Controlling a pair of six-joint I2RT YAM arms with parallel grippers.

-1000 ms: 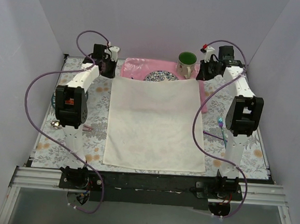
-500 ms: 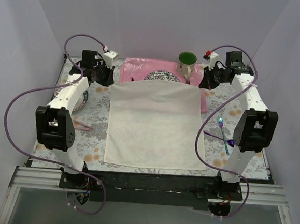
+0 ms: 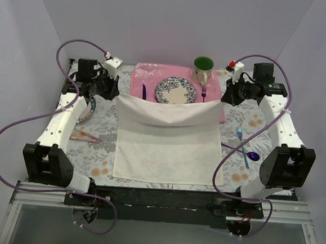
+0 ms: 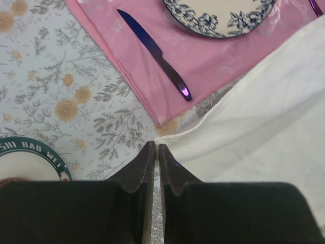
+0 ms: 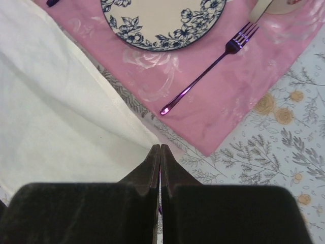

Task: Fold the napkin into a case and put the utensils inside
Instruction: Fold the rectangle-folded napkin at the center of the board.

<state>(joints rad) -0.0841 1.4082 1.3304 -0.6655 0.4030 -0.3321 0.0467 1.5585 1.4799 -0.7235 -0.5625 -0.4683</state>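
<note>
Napkin [image 3: 167, 145] — near part spread flat on the table [image 3: 102, 145], in front of the placemat [image 3: 149, 78]. Its far edge is held up off the table and sags in the middle between the two far corners.

Left jaws: closed tight on the far left corner, tips pinching the hem. Right jaws: closed tight on the far right corner.

Utensils [image 3: 244, 153] lie on the table just right of the napkin, apart from it — the spoon bowl toward the right. Plate [image 3: 175, 91], knife [image 3: 144, 91] and fork [image 3: 203, 93] rest on the placemat beyond the raised edge.
</note>
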